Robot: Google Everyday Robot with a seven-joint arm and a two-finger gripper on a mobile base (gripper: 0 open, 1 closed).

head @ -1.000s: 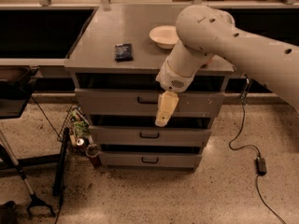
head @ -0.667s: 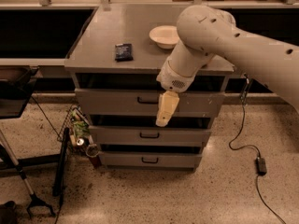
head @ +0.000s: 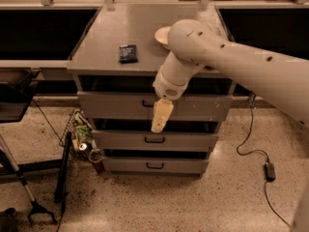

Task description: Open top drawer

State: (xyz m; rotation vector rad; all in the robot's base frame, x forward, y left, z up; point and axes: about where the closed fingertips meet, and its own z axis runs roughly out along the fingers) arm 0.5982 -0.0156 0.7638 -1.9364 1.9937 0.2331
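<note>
Hanging in front of the top drawer [head: 198,106], the gripper [head: 158,124] points down with its 2 fingers wide apart, holding nothing, just right of the black handle [head: 148,103]. That drawer sits directly under the grey tabletop [head: 111,30], above 2 smaller drawers [head: 193,140].

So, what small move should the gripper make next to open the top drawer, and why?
Probably a short shift of the gripper up and toward the picture's left, onto the black handle. The gripper hangs in front of the top drawer, just beside the handle and a little lower, not on it, so it seems that it cannot pull yet.
</note>
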